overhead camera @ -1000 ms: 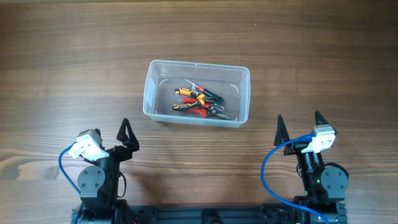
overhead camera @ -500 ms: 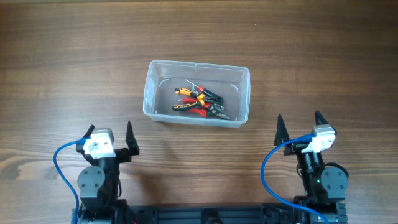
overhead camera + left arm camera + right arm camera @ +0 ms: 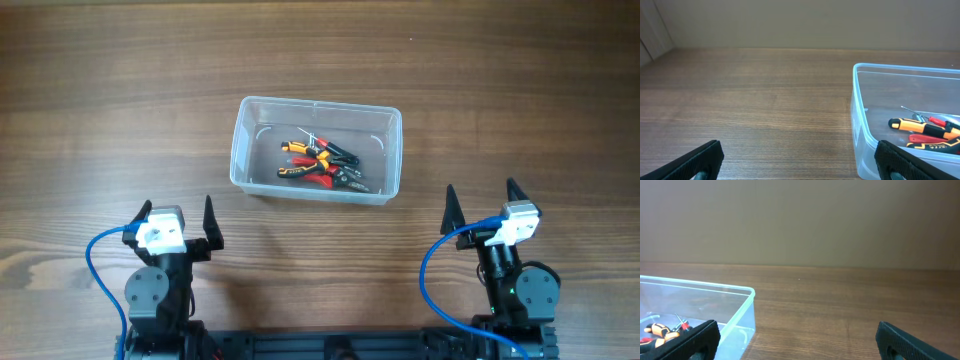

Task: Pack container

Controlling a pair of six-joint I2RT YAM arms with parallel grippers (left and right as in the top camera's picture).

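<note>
You see the wooden table point(image 3: 100, 100) filling the whole overhead view, with its grain running from left to right; on it, a little beyond the middle and well apart from both arms, stands the container point(image 3: 320, 102), a clear tub with rounded corners, its long side lying across the table. From the left wrist camera the container point(image 3: 862, 145) is at the right edge of the picture; from the right wrist camera the container point(image 3: 735, 310) is at the lower left; so it sits between the two arms and in front of them.

The left gripper point(image 3: 177, 206) is at the near edge of the table, on your left side; its fingers stand wide apart and they touch no object; the same spread shows in its own camera point(image 3: 797, 150). The right gripper point(image 3: 480, 190) is at the near edge on the other side; its fingers are also spread wide and hold no object, as its camera confirms point(image 3: 797, 330).

Inside the container lies a small heap of hand tools point(image 3: 320, 165) with red, orange and black handles, crossing one another on the bottom; how many they are, you cannot tell. A blue cable point(image 3: 100, 260) loops beside the left arm; another blue cable point(image 3: 432, 270) loops beside the right arm.
</note>
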